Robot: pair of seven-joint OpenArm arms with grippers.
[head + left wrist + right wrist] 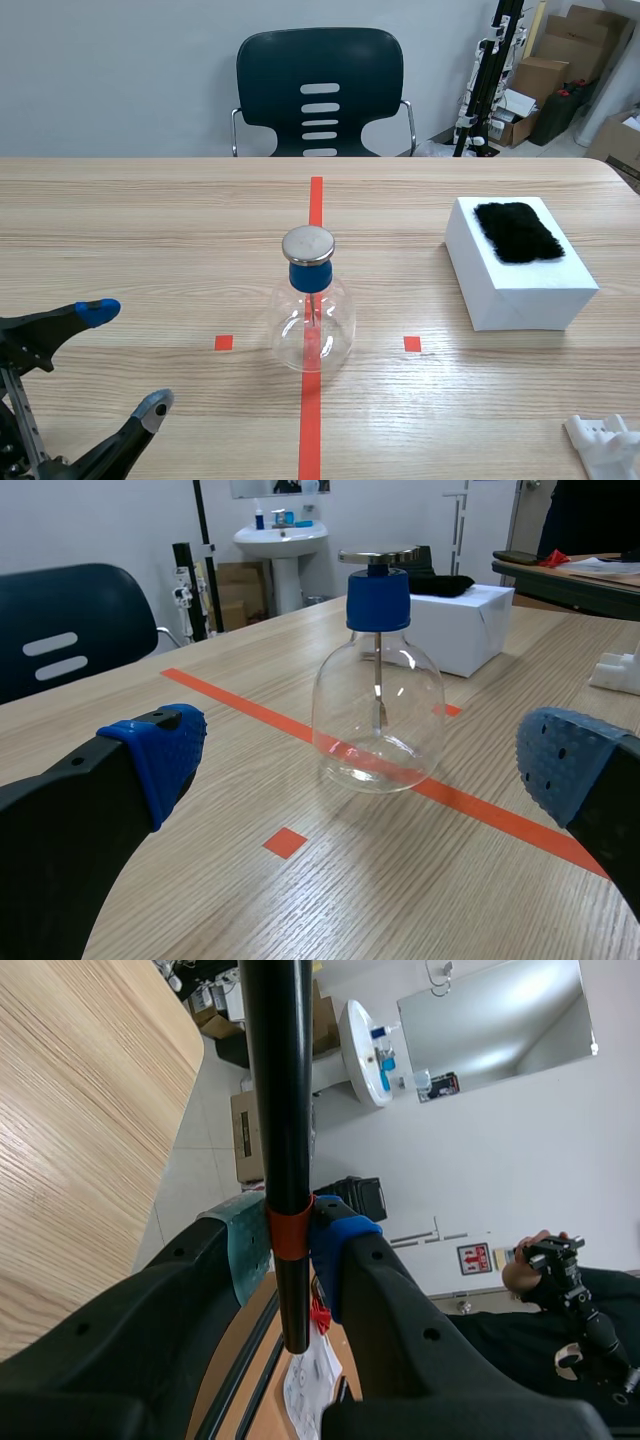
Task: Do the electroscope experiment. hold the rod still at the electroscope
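The electroscope (312, 310) is a clear glass flask with a blue stopper and a flat metal disc on top, standing on the red tape line at the table's middle. My left gripper (125, 358) rests low at the near left, open, with the electroscope (378, 700) ahead of its blue pads (160, 755) and nothing between them. In the right wrist view, my right gripper (291, 1245) is shut on a black rod (278, 1100) at its orange-red band, and no electroscope is visible. The right arm and rod are outside the scene view.
A white box (520, 285) with a black fur patch (516, 232) sits to the electroscope's right. A white object (605, 445) lies at the near right corner. A dark chair (320, 92) stands behind the table. The table's edge (150, 1120) lies beside the rod.
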